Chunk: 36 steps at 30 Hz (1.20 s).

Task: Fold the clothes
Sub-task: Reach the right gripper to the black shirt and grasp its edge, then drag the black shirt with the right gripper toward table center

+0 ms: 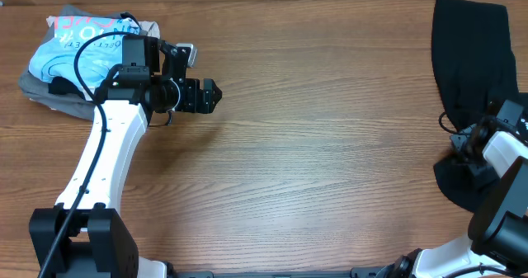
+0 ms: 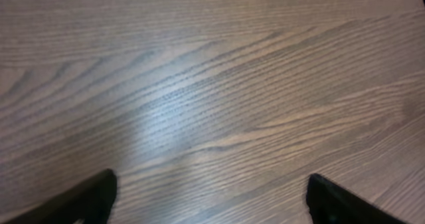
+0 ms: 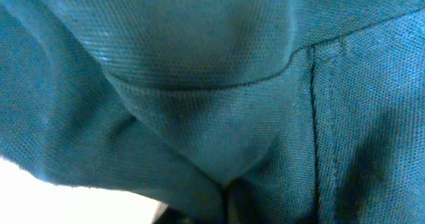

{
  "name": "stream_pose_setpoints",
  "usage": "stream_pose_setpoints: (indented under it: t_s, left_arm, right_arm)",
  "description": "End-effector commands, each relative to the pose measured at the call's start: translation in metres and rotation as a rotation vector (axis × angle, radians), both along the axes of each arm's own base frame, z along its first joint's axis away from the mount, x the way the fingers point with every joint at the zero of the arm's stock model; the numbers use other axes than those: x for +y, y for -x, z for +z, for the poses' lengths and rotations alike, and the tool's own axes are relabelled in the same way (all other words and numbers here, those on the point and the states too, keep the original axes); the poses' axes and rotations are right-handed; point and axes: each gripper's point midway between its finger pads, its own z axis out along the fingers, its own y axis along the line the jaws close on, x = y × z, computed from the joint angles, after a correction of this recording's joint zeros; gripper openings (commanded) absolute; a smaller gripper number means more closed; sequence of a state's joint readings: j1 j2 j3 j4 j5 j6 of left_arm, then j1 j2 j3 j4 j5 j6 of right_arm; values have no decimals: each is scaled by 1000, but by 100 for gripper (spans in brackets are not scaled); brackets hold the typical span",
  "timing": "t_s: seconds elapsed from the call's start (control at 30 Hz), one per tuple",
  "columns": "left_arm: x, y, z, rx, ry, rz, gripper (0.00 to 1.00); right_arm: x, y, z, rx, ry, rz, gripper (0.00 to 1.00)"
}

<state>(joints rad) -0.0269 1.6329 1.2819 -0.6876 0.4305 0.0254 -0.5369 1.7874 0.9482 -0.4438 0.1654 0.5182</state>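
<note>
The black garment (image 1: 470, 47) lies at the far right of the table, running from the back edge down towards my right arm. My right gripper (image 1: 464, 148) is on its lower part. In the right wrist view the dark fabric (image 3: 219, 84) fills the frame and gathers into a pinch at the jaws (image 3: 226, 187), so the gripper is shut on it. No white label shows. My left gripper (image 1: 208, 95) is open and empty over bare wood at the left-centre. Its two fingertips stand wide apart in the left wrist view (image 2: 212, 197).
A light blue printed shirt (image 1: 70, 51) lies on grey folded garments (image 1: 33, 84) at the back left, just behind my left arm. The wooden table (image 1: 330, 146) spans the view between the two arms.
</note>
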Motion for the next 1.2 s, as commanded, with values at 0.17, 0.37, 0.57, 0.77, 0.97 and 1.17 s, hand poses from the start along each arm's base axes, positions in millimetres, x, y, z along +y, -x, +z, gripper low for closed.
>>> stream_pose_setpoints:
  t_s: [0.17, 0.37, 0.57, 0.77, 0.97, 1.17]
  left_arm:
    - [-2, -14, 13, -58, 1, 0, 80]
    - [18, -18, 18, -56, -42, 54, 82]
    - [37, -23, 22, -64, -44, 103, 84]
    - [53, -24, 20, -64, -85, 145, 86]
    - [56, -25, 20, -65, -104, 154, 87]
    - [38, -25, 32, -77, -69, 105, 85]
  right_arm:
    - [129, -53, -14, -125, -377, 455, 4]
    - [254, -65, 7, -25, -393, 882, 4]
    - [383, -43, 45, 92, -308, 1277, 10]
    - [481, -8, 97, 69, -269, 1585, 31]
    - [509, -5, 147, 18, -214, 1609, 48]
    - [436, -64, 176, -47, -176, 1321, 62]
